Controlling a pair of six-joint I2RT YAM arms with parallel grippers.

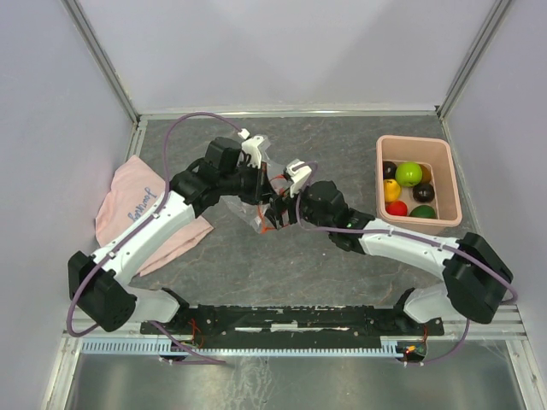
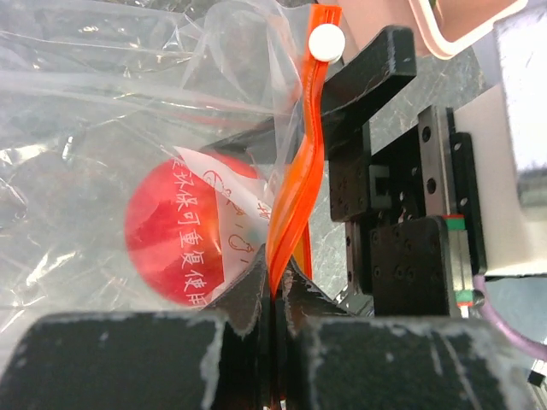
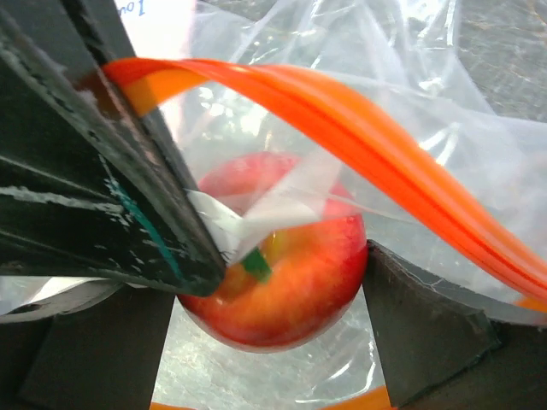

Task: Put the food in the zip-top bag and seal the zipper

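Though barely begun, stands at the first fruit only. Far left on the grey stone-patterned table (image 1: 282, 282): crumpled pink cloth (image 1: 128, 205), well apart from the work. Next, left gripper (image 2: 273, 316), clenched tight on the thin red-orange zipper (image 2: 295, 205) of the clear crinkly plastic zip-top bag (image 1: 256, 220), holding the mouth up near the table's middle. Then right gripper (image 3: 286, 265), spread wide and letting go of a glossy red toy fruit (image 3: 282, 295), down between the two lips of the bag's mouth. Far right, pink rectangular plastic bin (image 1: 451, 184), holding the rest of the food: a green round piece (image 1: 408, 173), a yellow one (image 1: 391, 190), a red one (image 1: 397, 207), dark ones besides. So, by judgement: one piece at the mouth, just being released; several left to carry over; zipper unsealed, given the gaping strip.

From above: shows the bin's contents and both arms meeting over the bag, yet hides either grip. From the left wrist: shows the pinch on the strip, the small white end piece (image 2: 326, 40) at its far end, and red fruit behind printed film. From the right wrist: alone shows the fingers (image 3: 427, 333) against the fruit and the strip arching over it.
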